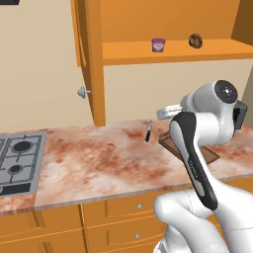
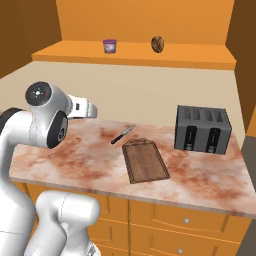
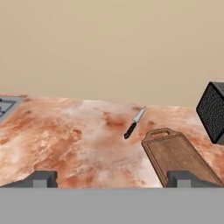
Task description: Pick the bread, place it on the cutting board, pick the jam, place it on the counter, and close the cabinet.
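The purple jam (image 1: 158,45) (image 2: 110,46) and the dark-brown bread (image 1: 195,41) (image 2: 158,44) stand apart on the lower shelf of the open cabinet (image 1: 91,59). Its door is swung out to the left, silver knob (image 1: 84,92) pointing left. The cutting board (image 2: 145,160) (image 3: 179,155) lies flat on the marbled counter (image 1: 99,158) (image 2: 210,180) with nothing on it; in the left base view my arm hides most of it. My gripper (image 3: 113,180) hangs above the counter, well below the shelf, open and empty, its fingertips (image 3: 43,178) wide apart.
A black-handled knife (image 1: 148,131) (image 2: 122,135) (image 3: 133,123) lies just left of the board's handle. A black toaster (image 2: 202,129) (image 3: 213,111) stands right of the board. The grey gas hob (image 1: 17,158) is set into the counter's left end. Orange drawers (image 2: 185,220) run below.
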